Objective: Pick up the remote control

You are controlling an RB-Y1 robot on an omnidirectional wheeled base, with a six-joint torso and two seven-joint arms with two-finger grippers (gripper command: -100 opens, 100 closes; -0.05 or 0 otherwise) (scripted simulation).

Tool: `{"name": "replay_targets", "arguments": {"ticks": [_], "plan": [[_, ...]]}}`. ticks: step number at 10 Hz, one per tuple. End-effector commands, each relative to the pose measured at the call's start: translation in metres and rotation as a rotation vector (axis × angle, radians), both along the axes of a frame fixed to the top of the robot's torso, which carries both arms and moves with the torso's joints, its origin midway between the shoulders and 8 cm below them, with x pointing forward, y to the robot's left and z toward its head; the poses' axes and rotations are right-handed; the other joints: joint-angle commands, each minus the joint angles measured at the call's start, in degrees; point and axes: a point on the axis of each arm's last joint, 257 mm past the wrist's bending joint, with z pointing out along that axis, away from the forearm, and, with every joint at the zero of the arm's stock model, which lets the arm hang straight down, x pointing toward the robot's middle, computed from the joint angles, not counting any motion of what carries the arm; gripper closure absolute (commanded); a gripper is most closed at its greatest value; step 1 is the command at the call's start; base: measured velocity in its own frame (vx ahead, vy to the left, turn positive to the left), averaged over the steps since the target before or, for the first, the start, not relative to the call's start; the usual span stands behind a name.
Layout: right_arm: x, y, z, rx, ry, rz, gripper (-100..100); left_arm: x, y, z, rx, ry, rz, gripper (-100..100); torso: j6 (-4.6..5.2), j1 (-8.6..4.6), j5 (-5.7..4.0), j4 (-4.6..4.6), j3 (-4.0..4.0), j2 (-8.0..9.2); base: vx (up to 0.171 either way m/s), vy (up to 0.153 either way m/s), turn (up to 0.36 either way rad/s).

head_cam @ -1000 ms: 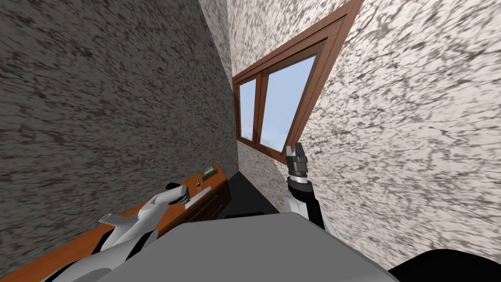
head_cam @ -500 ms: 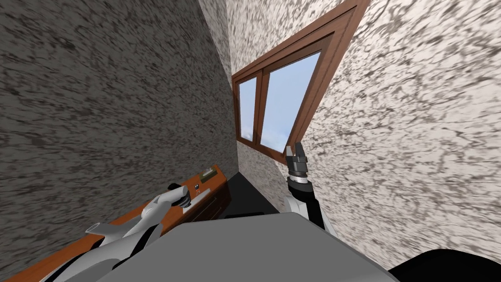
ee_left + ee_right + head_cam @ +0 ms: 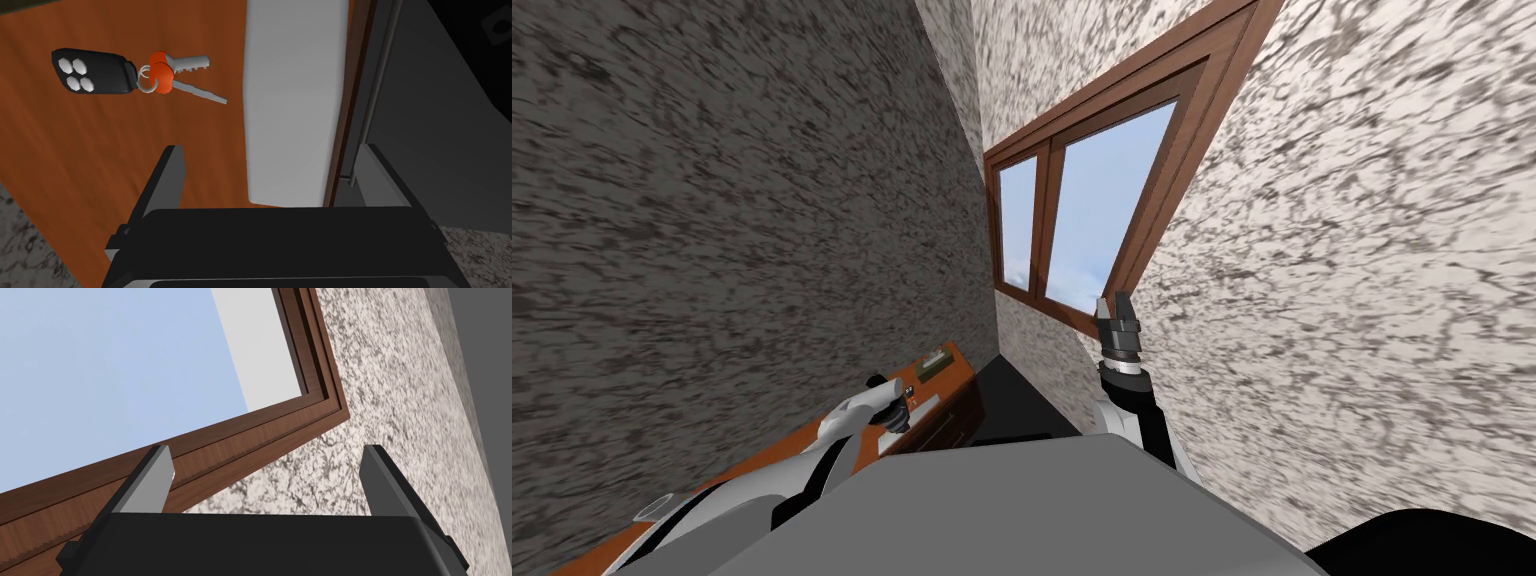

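While the remote control (image 3: 295,100) is lying ungrasped, the left gripper (image 3: 900,418) is hovering over the cabinet (image 3: 957,400) in the head view, the right gripper (image 3: 1115,312) well apart from it. The left wrist view is showing a smooth, pale, round-cornered slab on the cabinet's grained orange top, between spread fingers; closing and lifting are remaining. The right wrist view is showing empty, parted fingers.

No legible text or labels anywhere.

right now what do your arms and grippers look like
left arm and right arm: white and grey shells with dark joints. left gripper and right gripper: a dark box each with two thin grey blade fingers.
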Motion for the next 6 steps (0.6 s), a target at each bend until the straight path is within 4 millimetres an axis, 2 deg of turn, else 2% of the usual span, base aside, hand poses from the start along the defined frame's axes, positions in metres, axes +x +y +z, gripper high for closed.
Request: {"name": "replay_targets", "arguments": {"ticks": [1,2,3,6], "plan": [[0.0,0.0,0.0,0.0,0.0,0.0,0,-0.015,-0.02,-0.01,-0.048,0.054,0.012,-100,0.0,0.0,0.0,0.0,0.0,0.0,0.094,0.058,-0.036],[0.0,0.0,0.0,0.0,0.0,0.0,0,-0.015,-0.02,-0.01,-0.048,0.054,0.012,-100,-0.01,0.06,0.01,-0.01,-0.02,-0.03,0.067,0.045,-0.009],[0.0,0.0,0.0,0.0,0.0,0.0,0,-0.028,-0.039,-0.019,-0.089,0.101,0.019,-100,-0.02,0.03,0.0,0.01,0.02,0.04,0.086,0.05,-0.028],[0.0,0.0,0.0,0.0,0.0,0.0,0,-0.028,-0.039,-0.019,-0.089,0.101,0.019,-100,-0.02,-0.05,-0.01,0.03,0.08,0.16,0.035,0.022,-0.006]]}}
